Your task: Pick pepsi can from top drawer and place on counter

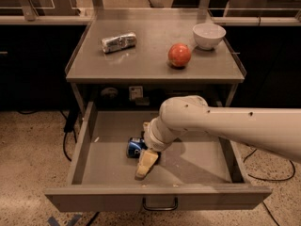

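The pepsi can (135,146), small and blue, lies on its side on the floor of the open top drawer (197,166), left of the middle. My gripper (145,165) reaches down into the drawer from the right on a thick white arm. It sits over the can, one open finger behind it and one in front, close to it or touching it. My wrist hides the can's right end. The counter (150,62) is the grey cart top above the drawer.
On the counter lie a silver-grey can (118,42) at the back left, a red apple (179,55) and a white bowl (209,35) at the right. The drawer's handle (160,205) faces front. Cables lie on the speckled floor at both sides.
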`<control>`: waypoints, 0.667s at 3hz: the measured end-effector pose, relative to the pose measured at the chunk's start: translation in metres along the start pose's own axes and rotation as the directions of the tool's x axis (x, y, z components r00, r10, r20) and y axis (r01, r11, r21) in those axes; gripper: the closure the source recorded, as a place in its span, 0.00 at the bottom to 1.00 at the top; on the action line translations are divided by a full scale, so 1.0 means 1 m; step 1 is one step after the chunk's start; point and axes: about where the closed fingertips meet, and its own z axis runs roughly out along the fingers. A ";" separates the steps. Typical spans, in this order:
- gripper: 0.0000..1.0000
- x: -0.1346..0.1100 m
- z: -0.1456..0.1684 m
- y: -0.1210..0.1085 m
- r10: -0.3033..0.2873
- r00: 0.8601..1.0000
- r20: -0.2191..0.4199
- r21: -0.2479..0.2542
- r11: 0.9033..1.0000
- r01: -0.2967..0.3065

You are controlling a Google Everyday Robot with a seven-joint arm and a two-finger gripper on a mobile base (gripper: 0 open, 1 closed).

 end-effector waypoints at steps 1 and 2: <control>0.00 0.001 0.005 -0.001 -0.004 1.000 -0.007 -0.001 1.000 0.004; 0.15 0.001 0.005 -0.001 -0.004 1.000 -0.008 -0.001 1.000 0.004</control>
